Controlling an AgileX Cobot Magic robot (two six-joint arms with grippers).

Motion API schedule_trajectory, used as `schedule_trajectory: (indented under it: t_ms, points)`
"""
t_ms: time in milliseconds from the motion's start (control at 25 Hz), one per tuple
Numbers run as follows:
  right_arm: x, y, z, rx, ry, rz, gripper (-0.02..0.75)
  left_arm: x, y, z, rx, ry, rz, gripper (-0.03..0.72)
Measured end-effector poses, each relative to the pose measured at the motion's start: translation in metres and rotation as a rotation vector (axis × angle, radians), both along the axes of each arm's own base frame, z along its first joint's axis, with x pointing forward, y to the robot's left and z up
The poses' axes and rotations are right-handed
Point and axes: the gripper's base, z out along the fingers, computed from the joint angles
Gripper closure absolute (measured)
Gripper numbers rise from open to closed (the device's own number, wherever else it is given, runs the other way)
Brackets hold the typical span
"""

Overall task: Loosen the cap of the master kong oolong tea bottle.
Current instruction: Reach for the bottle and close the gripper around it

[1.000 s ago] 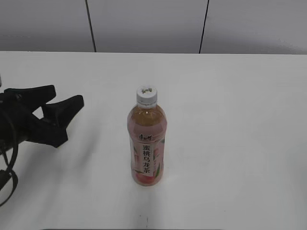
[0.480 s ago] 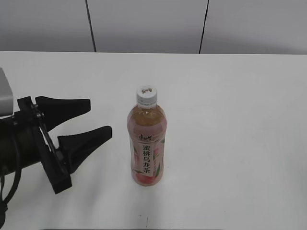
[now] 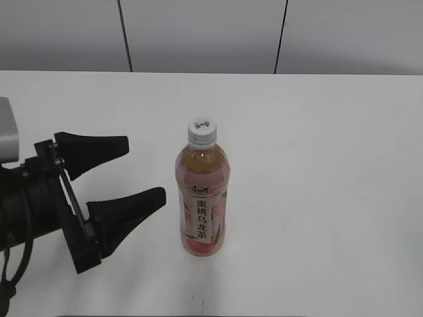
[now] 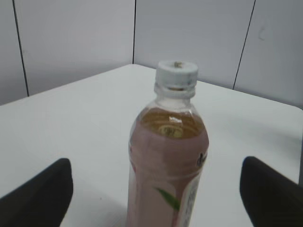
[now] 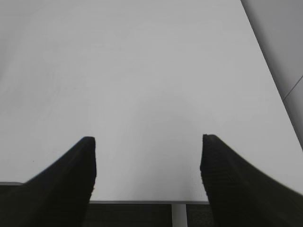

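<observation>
Standing upright, pink-labelled master kong oolong tea bottle (image 3: 202, 201) wears white cap (image 3: 202, 131).

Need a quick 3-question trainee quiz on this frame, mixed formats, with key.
1. True or false: the left gripper is shut on the bottle.
2. Multiple choice: where is the cap? A) lying on the table B) on the bottle's neck C) between the right gripper's jaws
3. Fill in: in the exterior view the left gripper is on the bottle's ____ side.

Key: 1 false, its jaws are open and apart from the bottle. 2 B. 3 left.
</observation>
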Motion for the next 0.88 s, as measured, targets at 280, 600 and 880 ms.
schedule_trajectory:
  t_ms: [280, 600, 880]
  points:
    - [0.000, 0.000, 0.000, 0.000, 0.000, 0.000, 0.214, 0.003, -0.003, -0.034, 0.060, 0.151, -0.029, 0.047]
    - [0.000, 0.000, 0.000, -0.001, 0.000, 0.000, 0.214, 0.022, -0.012, -0.037, 0.062, 0.130, -0.058, 0.064]
    - [0.000, 0.000, 0.000, 0.000, 0.000, 0.000, 0.214, 0.033, -0.019, -0.031, 0.049, 0.081, -0.077, 0.078]
